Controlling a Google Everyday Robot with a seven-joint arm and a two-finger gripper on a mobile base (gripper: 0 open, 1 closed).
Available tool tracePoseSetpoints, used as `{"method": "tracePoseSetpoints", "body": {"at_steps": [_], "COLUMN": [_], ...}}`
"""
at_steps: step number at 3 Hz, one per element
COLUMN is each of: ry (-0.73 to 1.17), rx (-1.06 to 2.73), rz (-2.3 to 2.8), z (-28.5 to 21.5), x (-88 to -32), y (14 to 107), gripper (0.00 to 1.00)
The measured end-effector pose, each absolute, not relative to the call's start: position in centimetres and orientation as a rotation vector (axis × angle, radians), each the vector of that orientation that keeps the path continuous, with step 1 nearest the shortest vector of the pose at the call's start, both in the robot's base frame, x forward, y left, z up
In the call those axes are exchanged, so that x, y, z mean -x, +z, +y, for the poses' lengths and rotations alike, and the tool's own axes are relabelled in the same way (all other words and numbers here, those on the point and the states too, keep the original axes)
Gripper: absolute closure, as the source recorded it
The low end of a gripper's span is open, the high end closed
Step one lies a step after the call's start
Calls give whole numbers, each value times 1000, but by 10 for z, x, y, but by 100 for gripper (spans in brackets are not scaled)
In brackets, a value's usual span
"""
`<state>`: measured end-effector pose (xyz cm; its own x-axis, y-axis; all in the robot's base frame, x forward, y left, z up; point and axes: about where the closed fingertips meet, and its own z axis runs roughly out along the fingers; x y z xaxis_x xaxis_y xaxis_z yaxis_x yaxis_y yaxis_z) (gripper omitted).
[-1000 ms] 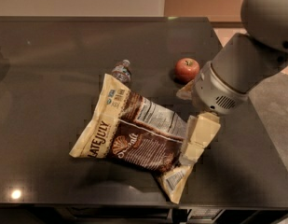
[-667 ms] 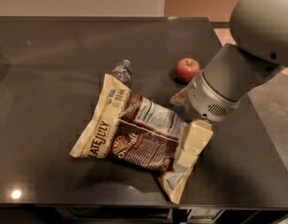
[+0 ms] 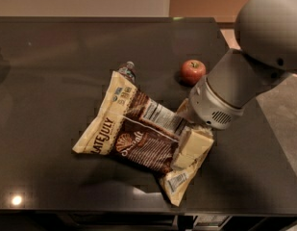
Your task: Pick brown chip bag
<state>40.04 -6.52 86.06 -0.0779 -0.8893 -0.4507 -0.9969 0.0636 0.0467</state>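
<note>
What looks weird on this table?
A bottle pokes out from behind the top corner of the chip bag, mostly hidden. The bag lies flat, crumpled and slanted. The gripper sits at its right end. The apple looks fine.

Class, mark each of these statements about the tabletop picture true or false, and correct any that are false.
1. The brown chip bag lies flat on the table. True.
2. The apple rests on top of the bag. False: it sits on the table itself, beyond the bag.
3. The pincer is over the end of the bag at the picture's right. True.
4. The bottle is to the right of the apple. False: it is left of the apple, mostly hidden behind the bag's far edge.
</note>
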Motion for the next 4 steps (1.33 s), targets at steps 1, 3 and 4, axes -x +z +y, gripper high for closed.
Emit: {"method": "tracePoseSetpoints", "body": {"at_steps": [1,3,4], "ry": [505,505,495], "rx": [1892,1914,1915], "rz": [2038,1973,1927], "z": [-67,-90,-103], "x": [-402,-427,-442], "y": [866,911,940], "gripper": [64,100,100]}}
